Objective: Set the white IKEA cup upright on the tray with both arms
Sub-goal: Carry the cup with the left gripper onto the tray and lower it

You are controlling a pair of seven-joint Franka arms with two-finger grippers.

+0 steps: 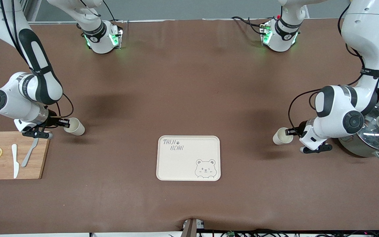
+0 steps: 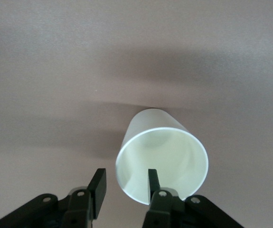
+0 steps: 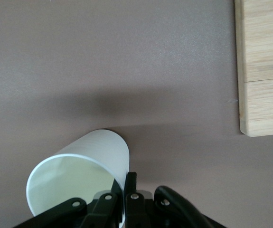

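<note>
two white cups are in play here, and neither has reached the tray (image 1: 163,164), which sits bare at the lower centre of the front view.

at the middle left of that view the right hand (image 1: 65,123) has one cup (image 1: 74,126) standing upright on the counter (image 1: 189,82), just beside the wooden cutting board (image 1: 38,171). in the right wrist view the fingers (image 3: 131,190) look pinched narrow over the cup's (image 3: 84,168) rim wall, so i'd say it has a grip.

at the middle right the left hand (image 1: 289,132) is at the other cup (image 1: 281,136), also standing upright, near the steel pot with a glass lid (image 1: 378,131). in the left wrist view one finger (image 2: 151,183) sits inside the cup's (image 2: 162,161) mouth and the other outside, with a clear gap to the wall, so that hand looks only partly closed and not yet clamped.

by my reckoning this is early: grasping is in hand, the left grip wants finishing, and lifting, carrying to the tray and setting both cups down upright are all left.
</note>
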